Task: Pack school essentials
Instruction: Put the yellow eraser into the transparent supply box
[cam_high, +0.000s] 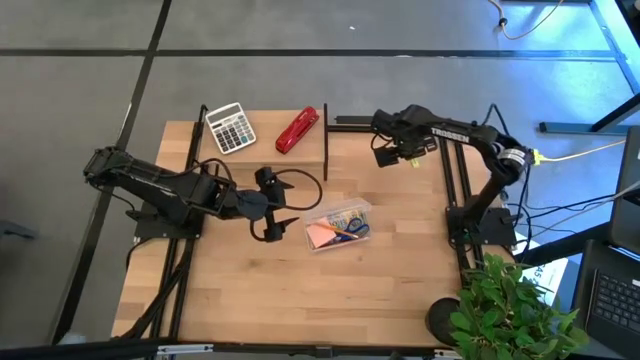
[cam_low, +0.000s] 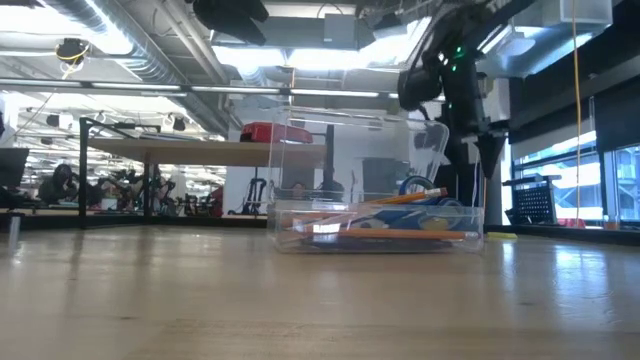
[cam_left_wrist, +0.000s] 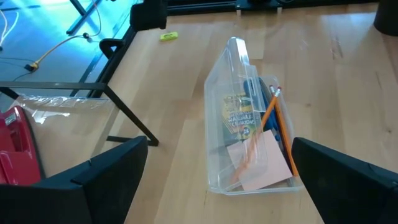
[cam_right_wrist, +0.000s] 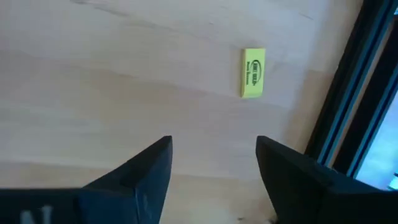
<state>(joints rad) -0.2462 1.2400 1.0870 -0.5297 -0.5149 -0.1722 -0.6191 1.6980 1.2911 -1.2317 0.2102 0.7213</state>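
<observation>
Right wrist view: flat yellow rectangular piece (cam_right_wrist: 252, 73), perhaps rubbery.

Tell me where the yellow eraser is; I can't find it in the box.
The yellow eraser lies on the bare table, outside the clear box, ahead of the open right gripper near the table's dark frame.

One clear box (cam_high: 338, 224), two pencils (cam_left_wrist: 278, 127), one eraser (cam_right_wrist: 252, 73), one calculator (cam_high: 231, 128), one stapler (cam_high: 297, 130)
</observation>
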